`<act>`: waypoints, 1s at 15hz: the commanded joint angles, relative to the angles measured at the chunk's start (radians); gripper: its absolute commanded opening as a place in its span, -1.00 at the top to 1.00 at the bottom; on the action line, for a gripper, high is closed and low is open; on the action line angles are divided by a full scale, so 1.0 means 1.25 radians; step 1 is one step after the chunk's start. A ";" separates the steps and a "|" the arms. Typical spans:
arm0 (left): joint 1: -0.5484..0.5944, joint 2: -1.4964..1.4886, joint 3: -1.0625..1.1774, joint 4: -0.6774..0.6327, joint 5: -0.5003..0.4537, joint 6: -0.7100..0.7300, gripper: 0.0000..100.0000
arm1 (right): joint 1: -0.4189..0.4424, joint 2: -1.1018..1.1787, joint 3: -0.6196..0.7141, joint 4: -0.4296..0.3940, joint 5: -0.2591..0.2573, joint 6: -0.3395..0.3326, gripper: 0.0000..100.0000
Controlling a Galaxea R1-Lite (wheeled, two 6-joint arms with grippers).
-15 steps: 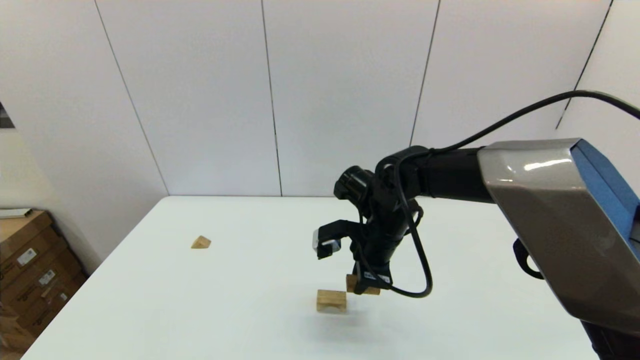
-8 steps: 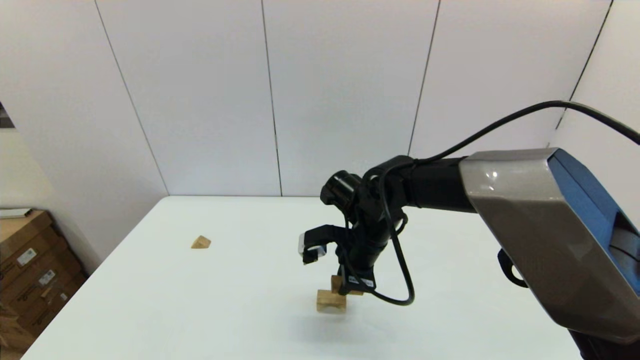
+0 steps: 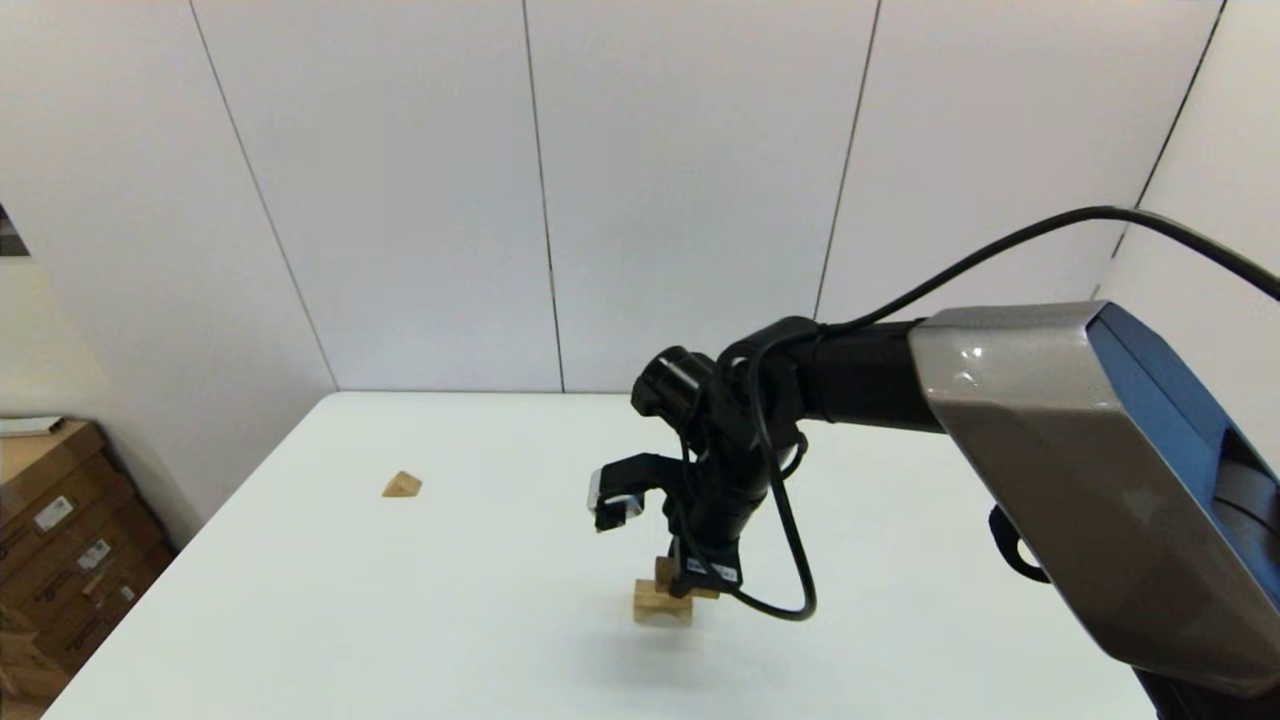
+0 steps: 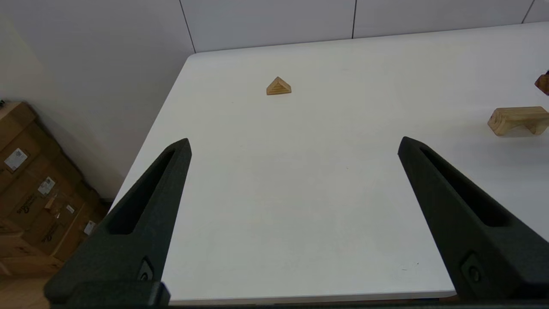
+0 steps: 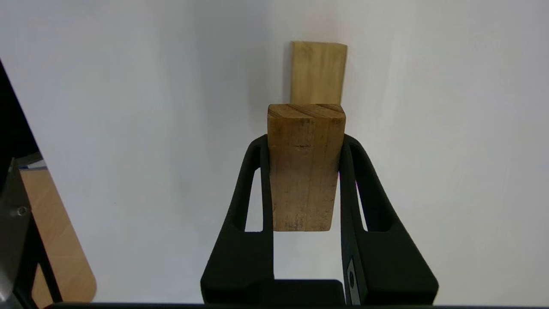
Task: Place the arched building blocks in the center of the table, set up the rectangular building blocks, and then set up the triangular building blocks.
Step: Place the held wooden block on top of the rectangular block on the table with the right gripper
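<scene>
The rectangular building block (image 5: 305, 171), a plain wooden oblong, is clamped between the fingers of my right gripper (image 5: 305, 141). In the head view the right gripper (image 3: 697, 580) holds the rectangular block (image 3: 664, 572) just above the arched building block (image 3: 655, 607). I cannot tell whether the two touch. The arched block (image 5: 318, 71) rests near the middle of the white table (image 3: 420, 620). The triangular building block (image 3: 401, 485) lies far to the left. My left gripper (image 4: 294, 143) hangs open and empty over the table's near left part, with the triangular block (image 4: 278, 86) beyond it.
Cardboard boxes (image 3: 55, 530) are stacked on the floor beside the table's left edge. A black cable (image 3: 795, 590) loops down from the right wrist near the blocks. A panelled wall rises behind the table's far edge.
The right gripper has carried the rectangular block leftward and slightly down, from beside the arched block to above it. The arched and triangular blocks have not moved.
</scene>
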 commanded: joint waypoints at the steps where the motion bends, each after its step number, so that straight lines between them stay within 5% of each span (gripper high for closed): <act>1: 0.000 0.001 0.000 0.000 0.000 0.000 -1.00 | 0.018 0.006 0.000 -0.020 0.000 0.005 1.00; 15: 0.000 0.001 0.000 0.000 0.000 0.000 -1.00 | 0.028 0.049 0.000 -0.092 -0.008 -0.004 1.00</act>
